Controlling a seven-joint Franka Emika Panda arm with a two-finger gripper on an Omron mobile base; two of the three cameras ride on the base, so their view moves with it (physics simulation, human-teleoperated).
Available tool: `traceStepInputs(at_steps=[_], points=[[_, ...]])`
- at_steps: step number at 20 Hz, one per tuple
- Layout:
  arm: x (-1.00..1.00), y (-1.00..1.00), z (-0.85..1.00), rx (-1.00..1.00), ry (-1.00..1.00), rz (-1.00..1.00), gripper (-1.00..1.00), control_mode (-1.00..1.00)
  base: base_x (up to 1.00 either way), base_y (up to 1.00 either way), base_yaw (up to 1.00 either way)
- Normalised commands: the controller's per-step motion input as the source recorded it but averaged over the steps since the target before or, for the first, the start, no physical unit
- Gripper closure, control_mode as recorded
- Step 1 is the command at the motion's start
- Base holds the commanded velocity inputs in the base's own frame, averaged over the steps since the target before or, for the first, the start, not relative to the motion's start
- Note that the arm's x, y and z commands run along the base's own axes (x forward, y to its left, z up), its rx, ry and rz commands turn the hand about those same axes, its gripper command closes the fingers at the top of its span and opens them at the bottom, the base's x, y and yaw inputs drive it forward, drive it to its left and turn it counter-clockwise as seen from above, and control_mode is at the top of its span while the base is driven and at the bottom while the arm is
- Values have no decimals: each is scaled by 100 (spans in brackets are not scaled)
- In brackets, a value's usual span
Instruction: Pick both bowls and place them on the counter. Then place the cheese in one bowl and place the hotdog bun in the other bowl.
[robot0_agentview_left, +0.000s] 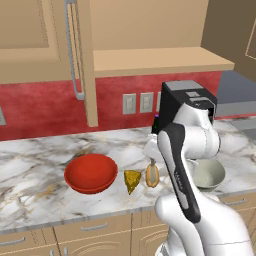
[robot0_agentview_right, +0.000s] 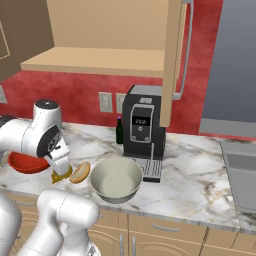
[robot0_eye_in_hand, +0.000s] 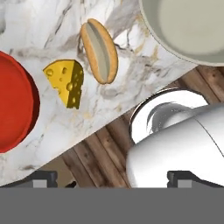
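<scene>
Both bowls stand on the white marble counter (robot0_agentview_left: 35, 170). The wide red bowl (robot0_agentview_left: 91, 173) (robot0_eye_in_hand: 13, 100) is at the left. The deeper grey-green bowl (robot0_agentview_right: 116, 180) (robot0_eye_in_hand: 192, 26) with a cream inside is at the right, partly behind my arm in the left base view. Between them lie the yellow cheese wedge (robot0_agentview_left: 132, 180) (robot0_eye_in_hand: 65, 82) and the tan hotdog bun (robot0_agentview_left: 152, 175) (robot0_eye_in_hand: 99, 50), side by side and apart. My gripper (robot0_agentview_right: 61, 171) (robot0_eye_in_hand: 113, 178) hangs close to the cheese and the bun near the counter's front edge. It is open, with nothing between its fingers.
A black coffee machine (robot0_agentview_right: 142, 132) stands at the back of the counter, with a dark bottle (robot0_agentview_right: 119, 131) beside it. An open cabinet door (robot0_agentview_left: 82, 60) hangs over the counter next to a tan shelf (robot0_agentview_left: 160, 60). A sink (robot0_agentview_right: 242, 175) lies far right.
</scene>
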Motion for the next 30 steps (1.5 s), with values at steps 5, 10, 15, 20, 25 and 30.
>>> traceStepInputs(at_steps=[5, 10, 15, 20, 25, 30], points=[[41, 29, -29, 0, 0, 4, -100, -100, 0, 0, 0], [35, 10, -43, 0, 0, 3, -100, -100, 0, 0, 0], [40, 9, -34, 0, 0, 1, -100, -100, 0, 0, 0], [40, 15, -25, 0, 0, 1, -100, -100, 0, 0, 0], [33, 7, -21, -3, 0, 1, -100, -100, 0, 0, 0], [26, 1, -23, -7, 0, 1, -100, -100, 0, 0, 0]])
